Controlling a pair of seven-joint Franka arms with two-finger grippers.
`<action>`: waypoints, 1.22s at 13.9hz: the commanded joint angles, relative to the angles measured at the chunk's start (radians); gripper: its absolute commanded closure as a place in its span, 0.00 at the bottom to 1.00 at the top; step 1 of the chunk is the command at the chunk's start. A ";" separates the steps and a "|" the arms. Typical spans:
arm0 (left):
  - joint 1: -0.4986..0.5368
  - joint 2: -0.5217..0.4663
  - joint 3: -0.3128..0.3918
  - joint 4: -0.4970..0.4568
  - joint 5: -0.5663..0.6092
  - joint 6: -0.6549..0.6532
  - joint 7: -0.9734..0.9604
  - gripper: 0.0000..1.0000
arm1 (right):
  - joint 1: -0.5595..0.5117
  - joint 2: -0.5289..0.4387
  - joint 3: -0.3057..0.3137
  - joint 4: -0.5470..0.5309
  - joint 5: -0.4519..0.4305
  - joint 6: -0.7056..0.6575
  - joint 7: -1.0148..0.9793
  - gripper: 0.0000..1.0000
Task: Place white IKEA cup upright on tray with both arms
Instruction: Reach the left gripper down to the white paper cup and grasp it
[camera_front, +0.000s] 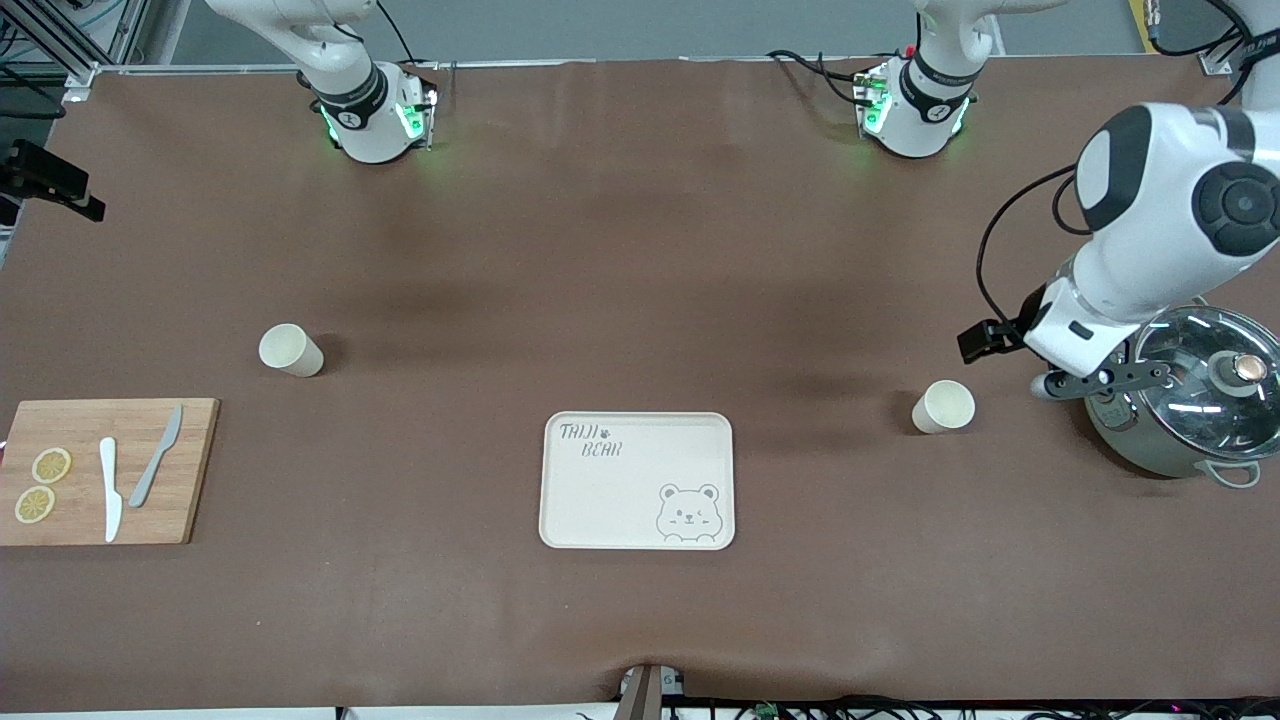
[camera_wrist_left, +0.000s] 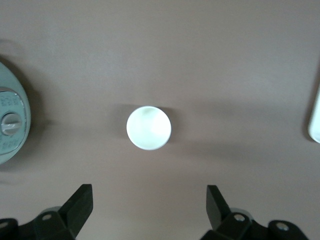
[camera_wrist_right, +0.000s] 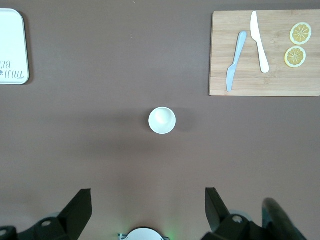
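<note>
Left wrist view shows the left gripper (camera_wrist_left: 149, 205) spread wide above a cup (camera_wrist_left: 148, 127), probably lining up a grasp. Right gripper (camera_wrist_right: 148, 207) also gapes, over another cup (camera_wrist_right: 162, 120). On the table, the tray (camera_front: 637, 480) waits empty; cups sit at about ten (camera_front: 290, 350) and two o'clock (camera_front: 942, 406).

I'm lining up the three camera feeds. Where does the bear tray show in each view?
Front view: the tray lies low in the middle, empty, bear drawing legible.
Left wrist view: only a pale sliver at the picture's edge, likely the tray's rim.
Right wrist view: the tray's lettered end shows in an upper corner.
Shared landmark: the brown table cover.
</note>
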 joint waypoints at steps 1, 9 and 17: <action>0.040 0.059 -0.006 -0.003 0.021 0.063 0.004 0.00 | -0.011 -0.001 0.006 0.004 -0.011 -0.007 0.011 0.00; 0.083 0.222 0.002 -0.006 0.021 0.198 0.007 0.00 | -0.014 0.007 0.006 0.007 -0.011 -0.005 0.009 0.00; 0.121 0.294 0.002 -0.095 0.023 0.340 0.009 0.00 | -0.012 0.024 0.007 0.017 -0.011 -0.005 0.005 0.00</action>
